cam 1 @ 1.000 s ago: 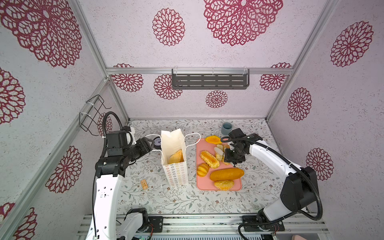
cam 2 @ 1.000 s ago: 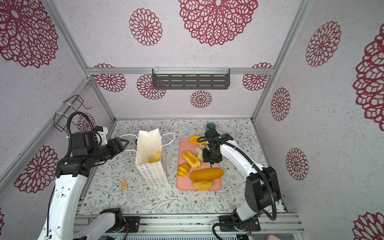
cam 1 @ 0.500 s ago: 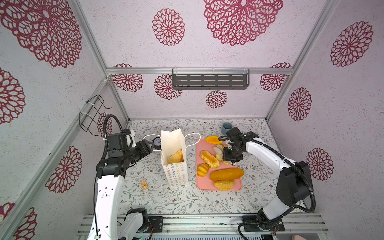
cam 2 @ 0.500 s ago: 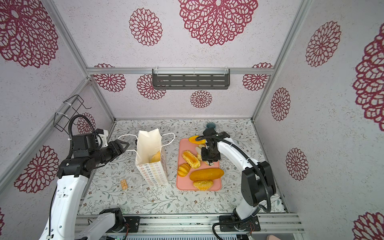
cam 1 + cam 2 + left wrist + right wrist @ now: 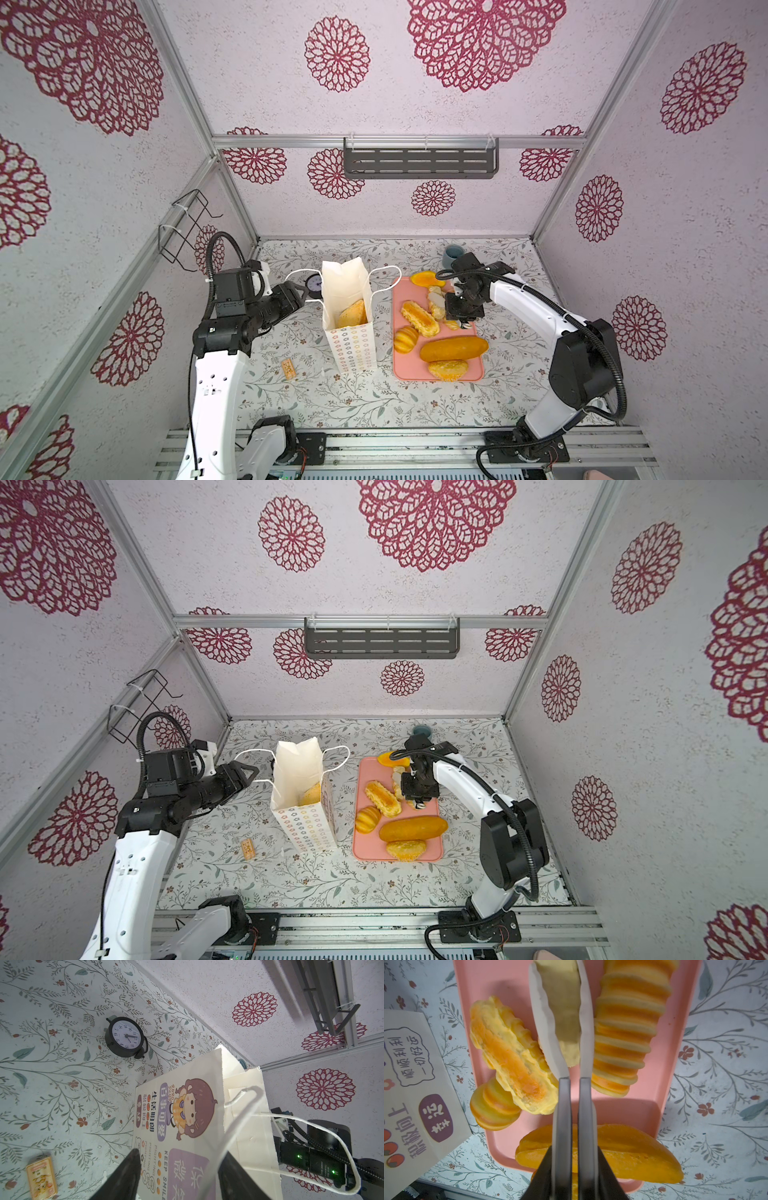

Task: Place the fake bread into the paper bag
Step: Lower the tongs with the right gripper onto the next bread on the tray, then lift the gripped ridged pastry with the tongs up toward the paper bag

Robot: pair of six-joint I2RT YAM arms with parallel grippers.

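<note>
On the left wall (image 5: pixel 83 249) hangs a wire rack (image 5: pixel 185 228). The left gripper (image 5: pixel 181 1152) stands released beside the bag (image 5: pixel 351 349). One cord handle (image 5: pixel 242 1120) passes between its fingers (image 5: pixel 128 1167), and I cannot tell if it touches them. On the table (image 5: pixel 374 399) near this arm lie a cracker (image 5: pixel 288 369) and, farther back, a clock (image 5: pixel 124 1036). The bag is upright, its mouth open upward, and one bun (image 5: pixel 352 313) is already inside.

Just right of the bag is the pink tray (image 5: pixel 405 368) with the other bread (image 5: pixel 419 318): a loaf (image 5: pixel 453 349) across the front, ridged and oval pieces behind it. The right gripper (image 5: pixel 575 1079) is clenched on the narrow end of a pale wedge (image 5: pixel 562 1012), as far as the wrist view shows. The long axis of the wedge runs away from the fingers, toward the back wall (image 5: pixel 374 208). The bag lies to the left of this gripper, so I think the wedge must go up first, then sideways over the tall rim. The left arm is the nearer one.

The table is flat with a leaf print. Behind the tray stands a cup (image 5: pixel 451 254), and a shelf (image 5: pixel 419 163) is on the back wall, well above.
</note>
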